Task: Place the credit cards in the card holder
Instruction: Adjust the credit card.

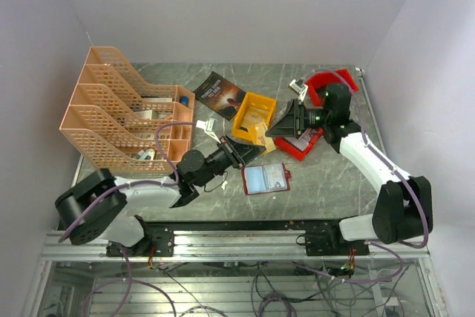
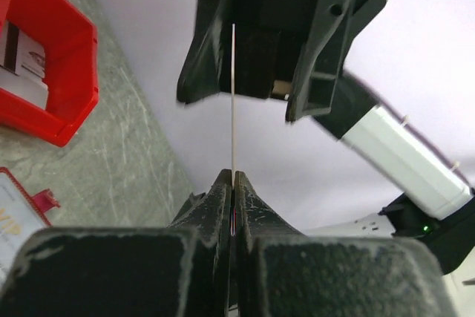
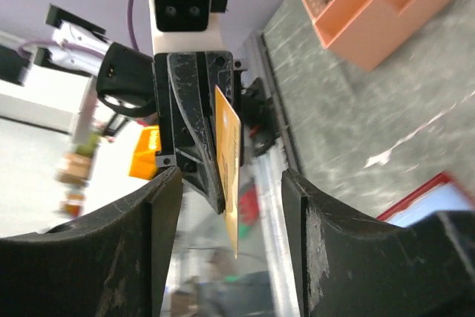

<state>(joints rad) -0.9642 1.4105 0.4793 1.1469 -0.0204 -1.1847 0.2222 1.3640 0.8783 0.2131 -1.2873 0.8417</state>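
A gold credit card [image 3: 230,154] hangs in the air between my two grippers; in the left wrist view it shows edge-on as a thin pale line [image 2: 234,102]. My left gripper [image 2: 234,180] is shut on its near end, also visible from above [image 1: 252,148]. My right gripper [image 3: 231,183] stands open around the card's far end, its fingers clear of both faces; from above it sits just right of the left one [image 1: 276,131]. The card holder [image 1: 266,179] lies open on the table below, dark red edges, pale pockets facing up.
A peach mesh file organizer [image 1: 122,109] fills the left of the table. A yellow bin [image 1: 254,113] and a dark book [image 1: 220,94] lie behind the grippers. Red bins [image 1: 304,146] sit under and behind the right arm [image 1: 330,83].
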